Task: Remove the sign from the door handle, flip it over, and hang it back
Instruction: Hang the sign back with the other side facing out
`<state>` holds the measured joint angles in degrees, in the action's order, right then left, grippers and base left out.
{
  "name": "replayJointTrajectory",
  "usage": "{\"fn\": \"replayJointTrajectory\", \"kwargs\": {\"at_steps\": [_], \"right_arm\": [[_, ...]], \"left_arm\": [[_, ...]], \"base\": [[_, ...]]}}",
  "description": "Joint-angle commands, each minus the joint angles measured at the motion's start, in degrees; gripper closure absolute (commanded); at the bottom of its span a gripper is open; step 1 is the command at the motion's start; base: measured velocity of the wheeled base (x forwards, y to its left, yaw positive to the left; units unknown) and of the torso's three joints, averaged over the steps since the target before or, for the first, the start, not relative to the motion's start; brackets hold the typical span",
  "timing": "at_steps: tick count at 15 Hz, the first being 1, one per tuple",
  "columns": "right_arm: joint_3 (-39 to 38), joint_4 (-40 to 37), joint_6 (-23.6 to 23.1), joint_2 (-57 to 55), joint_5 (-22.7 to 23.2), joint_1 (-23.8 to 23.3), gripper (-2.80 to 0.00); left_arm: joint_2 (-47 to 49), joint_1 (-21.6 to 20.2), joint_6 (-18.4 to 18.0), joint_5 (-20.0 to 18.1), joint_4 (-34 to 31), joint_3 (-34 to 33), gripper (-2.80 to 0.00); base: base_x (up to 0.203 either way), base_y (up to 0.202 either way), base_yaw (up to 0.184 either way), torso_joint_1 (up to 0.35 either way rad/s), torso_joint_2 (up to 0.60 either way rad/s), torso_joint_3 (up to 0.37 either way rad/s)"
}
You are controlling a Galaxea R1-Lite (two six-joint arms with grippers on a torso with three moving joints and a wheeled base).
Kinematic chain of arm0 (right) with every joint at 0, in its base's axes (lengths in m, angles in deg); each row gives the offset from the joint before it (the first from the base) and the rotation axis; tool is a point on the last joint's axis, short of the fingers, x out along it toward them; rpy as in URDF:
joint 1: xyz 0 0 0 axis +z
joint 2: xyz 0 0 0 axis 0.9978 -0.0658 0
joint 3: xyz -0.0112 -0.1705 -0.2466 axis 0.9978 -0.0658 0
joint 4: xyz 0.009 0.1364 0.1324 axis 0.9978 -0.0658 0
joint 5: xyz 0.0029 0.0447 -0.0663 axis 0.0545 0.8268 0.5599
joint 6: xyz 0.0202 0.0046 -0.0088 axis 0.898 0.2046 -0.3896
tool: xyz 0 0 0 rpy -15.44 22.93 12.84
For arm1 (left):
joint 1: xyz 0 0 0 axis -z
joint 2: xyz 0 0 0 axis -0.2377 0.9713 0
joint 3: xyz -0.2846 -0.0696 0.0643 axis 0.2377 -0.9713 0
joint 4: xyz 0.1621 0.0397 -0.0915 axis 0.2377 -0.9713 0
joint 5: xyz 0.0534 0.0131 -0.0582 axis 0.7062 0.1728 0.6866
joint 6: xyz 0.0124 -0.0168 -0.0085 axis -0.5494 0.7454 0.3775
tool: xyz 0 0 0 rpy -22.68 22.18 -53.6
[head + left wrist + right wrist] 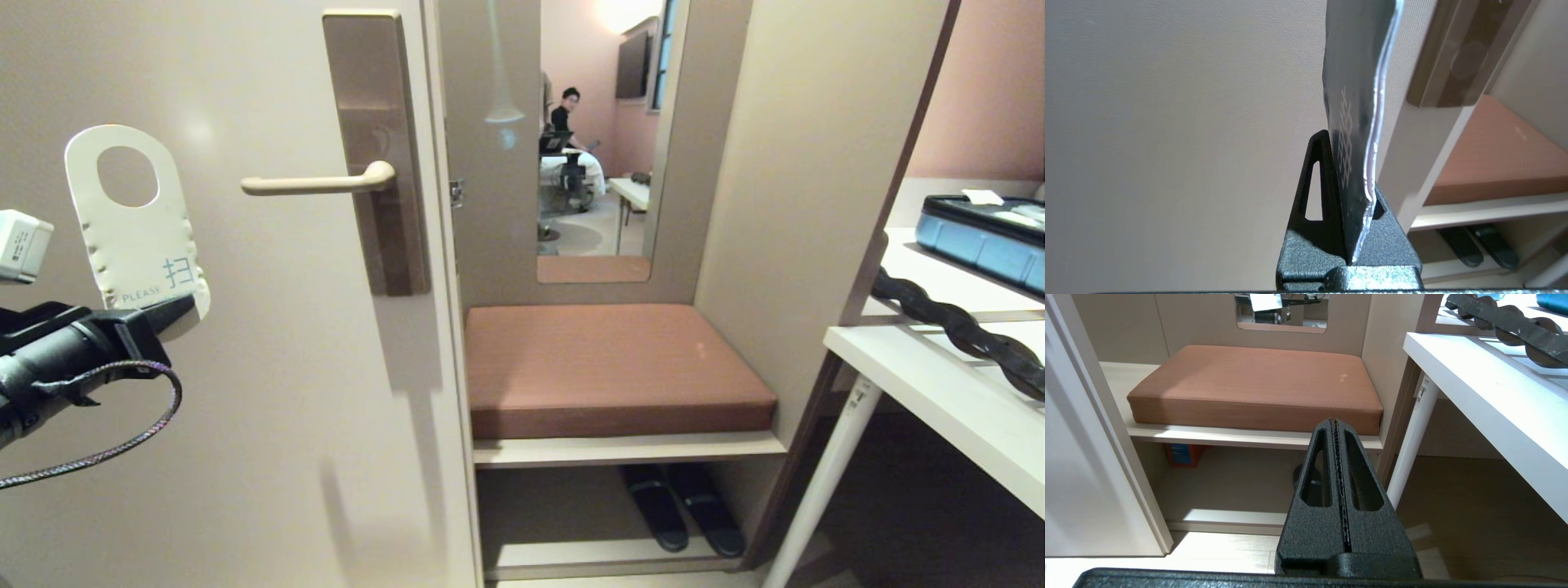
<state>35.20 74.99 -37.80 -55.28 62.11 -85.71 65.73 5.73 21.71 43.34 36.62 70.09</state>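
Left of door handle [314, 184] | left gripper [167, 314] clamps sign [135, 220] upright

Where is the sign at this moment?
In the head view the sign is off the door handle, held upright at its lower end by the left gripper, to the handle's left before the door.

- The left gripper [175, 314] is matte black, with wedge-shaped jaws that taper to a point.
- A white boxy module [23, 245] carrying a small printed label sits at its 11 o'clock.
- A braided grey-purple cable [122, 441] loops beneath the black arm.
- The right gripper [1336, 426] has grainy black plastic jaws, each pierced by a triangular cut-out, with ribbed inner faces.
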Motion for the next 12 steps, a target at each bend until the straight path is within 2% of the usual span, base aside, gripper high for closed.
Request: {"fn": "replayJointTrajectory", "kwargs": {"at_steps": [1,4,12], "right_arm": [[-0.01,0.00,-0.02,0.00,0.02,0.02,0.00],[-0.01,0.00,-0.02,0.00,0.02,0.02,0.00],[-0.01,0.00,-0.02,0.00,0.02,0.02,0.00]], "left_arm": [[3.15,0.45,-0.02,-0.07,3.69,0.00,0.00],[6.52,0.55,-0.05,0.08,9.56,0.12,0.00],[9.45,0.92,-1.24,-0.01,10.00,0.40,0.00]], "base": [[0.000,0.000,0.000,0.000,0.00,0.000],[0.000,0.000,0.000,0.000,0.00,0.000],[0.000,0.000,0.000,0.000,0.00,0.000]]}}
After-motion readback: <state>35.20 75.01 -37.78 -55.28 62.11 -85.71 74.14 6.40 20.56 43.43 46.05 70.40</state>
